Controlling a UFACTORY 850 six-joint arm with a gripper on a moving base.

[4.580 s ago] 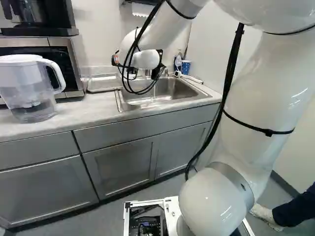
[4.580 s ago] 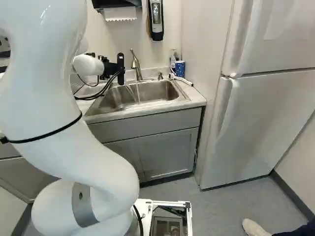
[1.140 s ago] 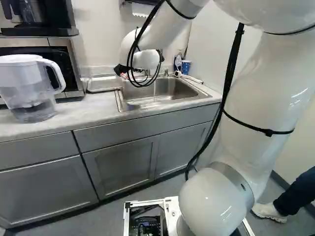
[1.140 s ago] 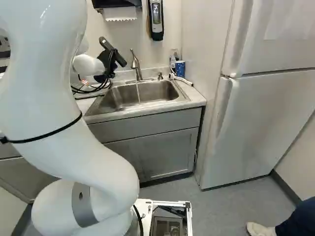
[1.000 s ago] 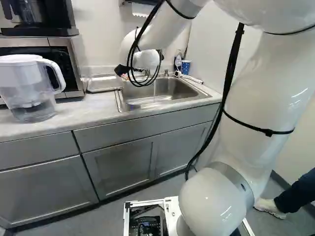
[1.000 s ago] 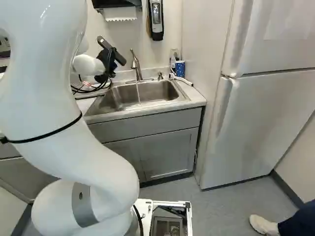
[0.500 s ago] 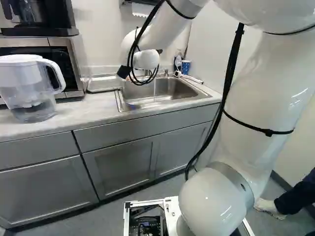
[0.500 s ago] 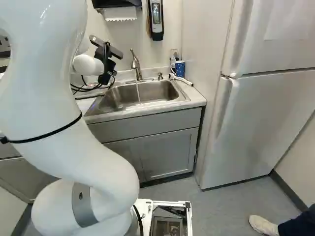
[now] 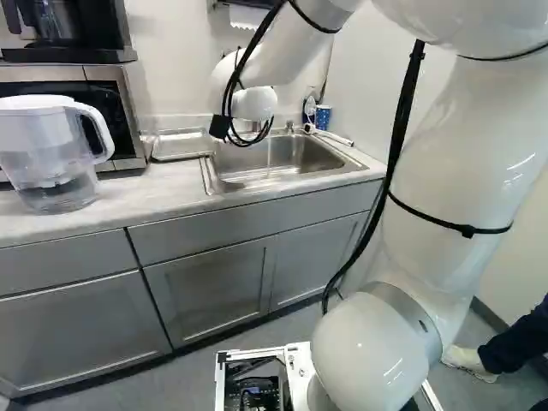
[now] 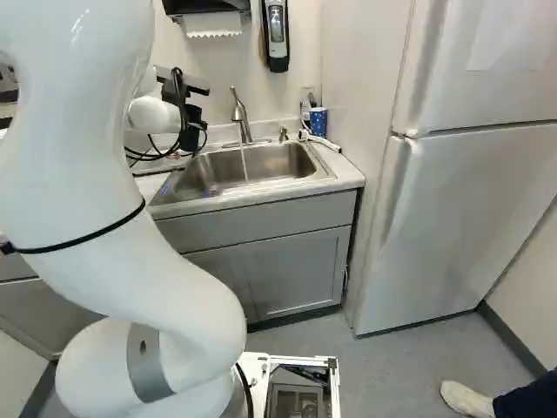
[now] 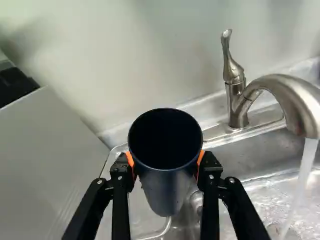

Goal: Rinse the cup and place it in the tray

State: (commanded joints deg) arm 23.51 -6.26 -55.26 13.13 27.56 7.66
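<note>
Sink [image 9: 295,158], tray [image 9: 178,149], faucet [image 11: 292,92], gripper [image 10: 190,138], cup [image 11: 164,182]: cup grasped, water running.
Sink: lay below and beside the gripper, cut off in the wrist view. Tray: lay beneath the gripper, partly hidden by cup and fingers. Faucet: stood ahead and to one side, its stream [image 11: 302,172] falling apart from the cup. Gripper: grasped the cup, orange pads [image 11: 131,161] at both sides; fingers indistinct in the base views. Cup: dark, mouth showing, between the fingers; interior too dark to read.
</note>
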